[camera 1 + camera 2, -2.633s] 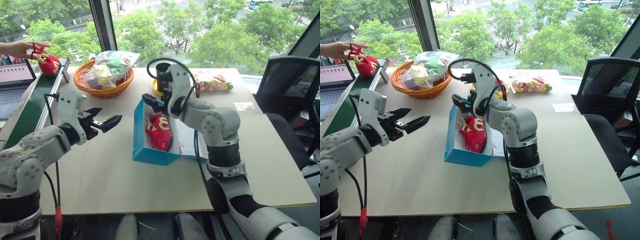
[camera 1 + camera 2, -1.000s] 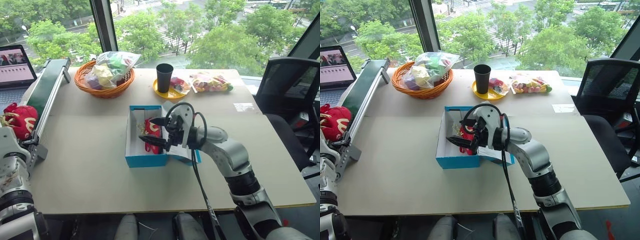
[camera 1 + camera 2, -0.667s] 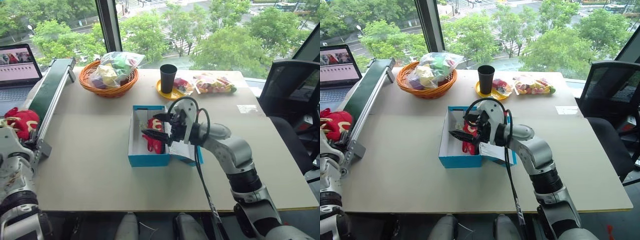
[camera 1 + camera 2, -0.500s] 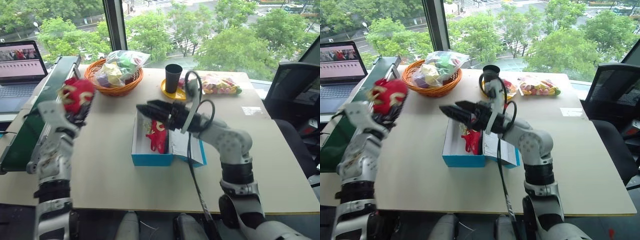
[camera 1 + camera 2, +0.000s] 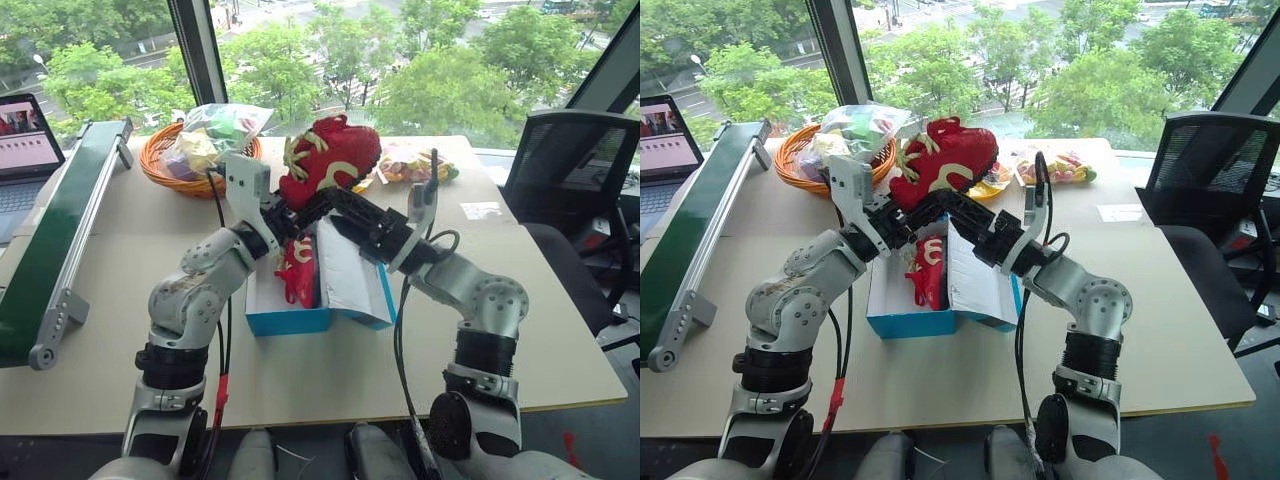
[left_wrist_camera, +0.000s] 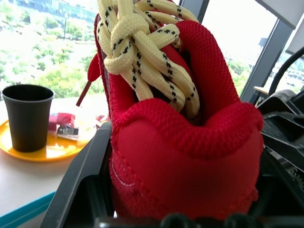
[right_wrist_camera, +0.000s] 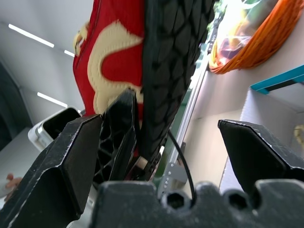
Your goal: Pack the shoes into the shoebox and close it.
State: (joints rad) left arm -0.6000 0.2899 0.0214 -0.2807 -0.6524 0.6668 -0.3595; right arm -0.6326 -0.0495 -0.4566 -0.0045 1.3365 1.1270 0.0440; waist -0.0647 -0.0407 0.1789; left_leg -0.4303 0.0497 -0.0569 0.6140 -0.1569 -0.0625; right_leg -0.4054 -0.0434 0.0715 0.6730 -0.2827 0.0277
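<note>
**Left eye view: second shoe held aloft above the open shoebox**

Left eye view is showing the left gripper (image 5: pixel 290 213) raised over the shoebox (image 5: pixel 300 300), its jaws partly closed on the heel of a red shoe (image 5: pixel 328 160). The right gripper (image 5: pixel 345 218) is being presented just beside that shoe, at about 4 o'clock from it, with jaws open around its sole to take hold. The other shoe (image 5: pixel 298 270) is lying inside the box, toward its 3 o'clock wall. The lid (image 5: pixel 350 275) is being seen tilted open at the 3 o'clock side.

**Risks**
- A slip is judged possible: the shoe is being pinched only at its soft, compressible mesh heel, so the toe could swing and the shoe could drop outside the box.
- The loose cream laces (image 6: pixel 142 52) could be caught on a finger during a handover.
- The light cardboard box could be pushed aside if the right gripper is lowered onto the lid.

**Materials and shapes**
- The shoe upper is being shown as knitted red fabric with curved cream markings; the sole (image 7: pixel 175 61) is black, ribbed rubber.
- The box is rectangular, blue outside, white inside.
</note>
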